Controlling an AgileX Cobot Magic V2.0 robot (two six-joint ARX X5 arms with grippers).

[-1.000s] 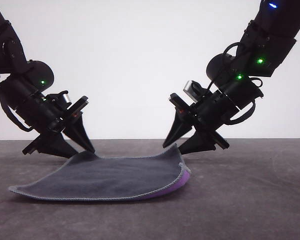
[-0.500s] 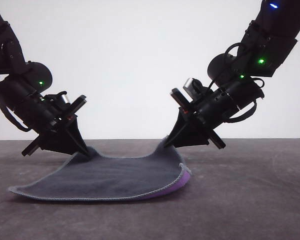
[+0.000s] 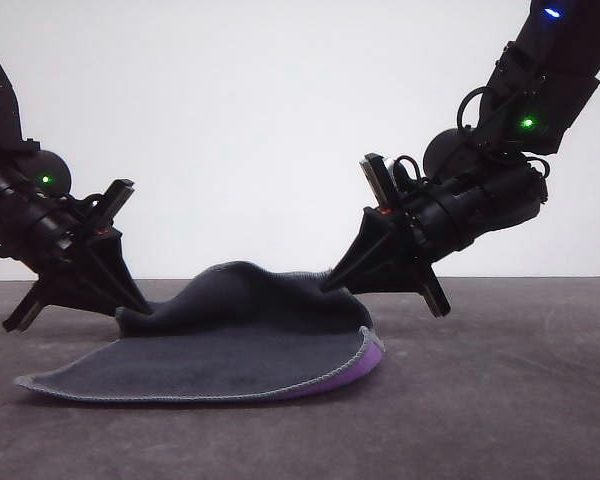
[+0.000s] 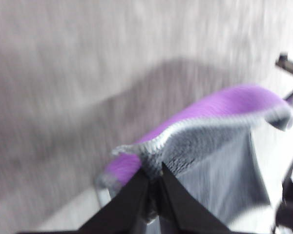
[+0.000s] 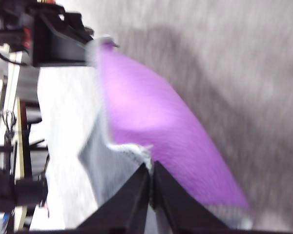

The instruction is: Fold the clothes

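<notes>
— Where is the cloth [image 3: 220,345]?

— On the dark table [image 3: 500,400], its near edge flat, its far edge lifted into a hump between the two arms.

— And the grippers?

— The left gripper [image 3: 130,312] is clamped on the far-left corner, the right gripper [image 3: 332,282] on the far-right corner. Wrist views show the purple underside exposed.

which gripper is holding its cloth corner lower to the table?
The left gripper. It pinches the cloth nearly at table level; the right gripper holds its corner higher, and the cloth humps up between them.
</notes>
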